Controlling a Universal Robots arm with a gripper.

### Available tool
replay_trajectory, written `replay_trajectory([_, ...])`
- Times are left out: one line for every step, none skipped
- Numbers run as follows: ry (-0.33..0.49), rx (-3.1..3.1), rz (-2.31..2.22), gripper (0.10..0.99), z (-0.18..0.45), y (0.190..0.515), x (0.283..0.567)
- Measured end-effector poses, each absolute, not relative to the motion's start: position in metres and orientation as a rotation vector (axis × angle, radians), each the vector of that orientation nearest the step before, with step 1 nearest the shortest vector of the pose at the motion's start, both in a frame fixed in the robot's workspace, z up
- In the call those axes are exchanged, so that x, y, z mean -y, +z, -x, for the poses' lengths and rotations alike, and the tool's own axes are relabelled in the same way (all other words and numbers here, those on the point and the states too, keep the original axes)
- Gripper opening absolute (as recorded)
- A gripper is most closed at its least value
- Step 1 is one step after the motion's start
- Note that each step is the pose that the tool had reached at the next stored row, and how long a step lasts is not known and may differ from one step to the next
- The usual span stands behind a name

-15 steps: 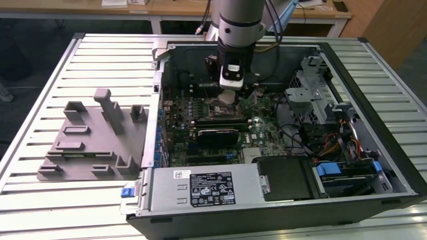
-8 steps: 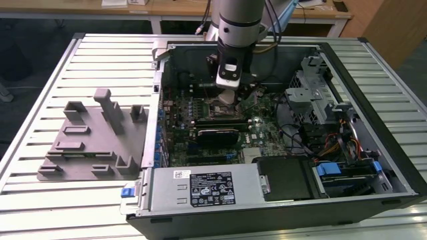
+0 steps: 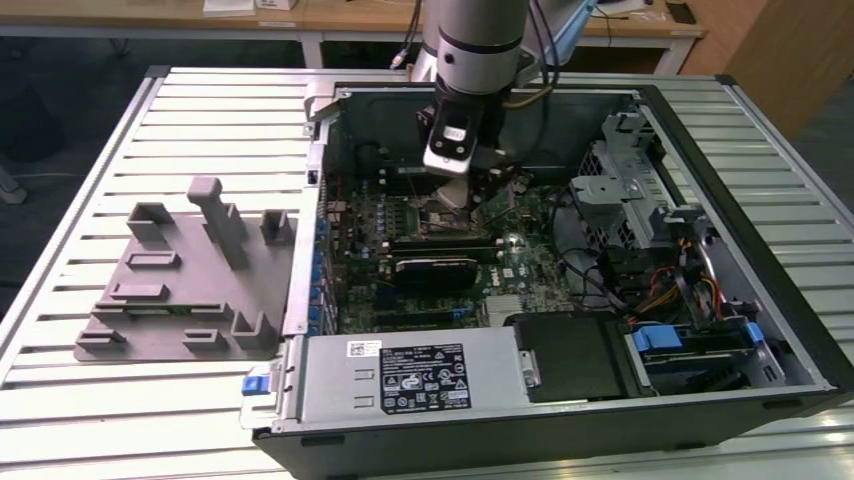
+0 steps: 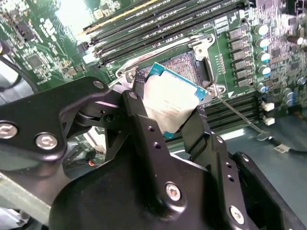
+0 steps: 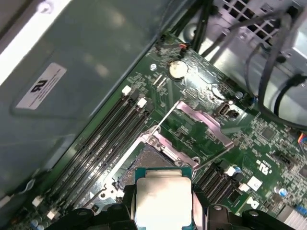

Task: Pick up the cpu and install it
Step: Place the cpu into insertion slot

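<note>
My gripper (image 3: 455, 190) hangs inside the open computer case, above the motherboard's socket. Its black fingers (image 4: 146, 129) are shut on the cpu (image 4: 170, 108), a flat square chip with a silver top plate and a teal rim. In the first wrist view the cpu (image 5: 163, 199) sits between the fingers just above the open socket (image 5: 153, 160), whose metal frame is lifted. In the second wrist view the socket (image 4: 184, 64) lies right behind the chip, apart from it. The socket's thin lever (image 4: 237, 115) sticks out to one side.
The case (image 3: 747, 150) stands on a slatted metal table (image 3: 200, 110). A grey plastic fixture (image 3: 187, 285) lies at the exterior view's left. Memory slots (image 5: 105, 143) run beside the socket. Cables and a drive cage (image 3: 627, 190) fill the exterior view's right of the case; a power supply (image 3: 414, 375) is at the front.
</note>
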State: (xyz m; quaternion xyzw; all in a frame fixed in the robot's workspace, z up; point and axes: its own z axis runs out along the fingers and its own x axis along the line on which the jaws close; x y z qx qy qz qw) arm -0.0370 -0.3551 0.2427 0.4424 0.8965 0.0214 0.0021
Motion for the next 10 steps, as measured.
replay_trajectory([0.067,-2.802,-1.409,0.545,0.0370,0.2426,0.3551])
replay_trajectory([0.067,-2.791,-1.429,0.545,0.0370,0.2426,0.3550])
replay_trajectory([0.067,-2.780,-1.450,0.545,0.0370,0.2426,0.3551])
replay_trajectory([0.067,-2.769,-1.471,0.545,0.0370,0.2425,0.3551])
replay_trajectory([0.067,-2.757,-1.492,0.545,0.0370,0.2425,0.3551])
replay_trajectory([0.067,-2.746,-1.513,0.545,0.0370,0.2424,0.3551])
replay_trajectory([0.067,-2.733,-1.534,0.545,0.0370,0.2424,0.3551])
replay_trajectory([0.066,-2.721,-1.556,0.545,0.0370,0.2424,0.3551])
replay_trajectory([0.066,-2.708,-1.578,0.545,0.0370,0.2423,0.3551])
replay_trajectory([0.066,-2.695,-1.598,0.545,0.0370,0.2423,0.3551])
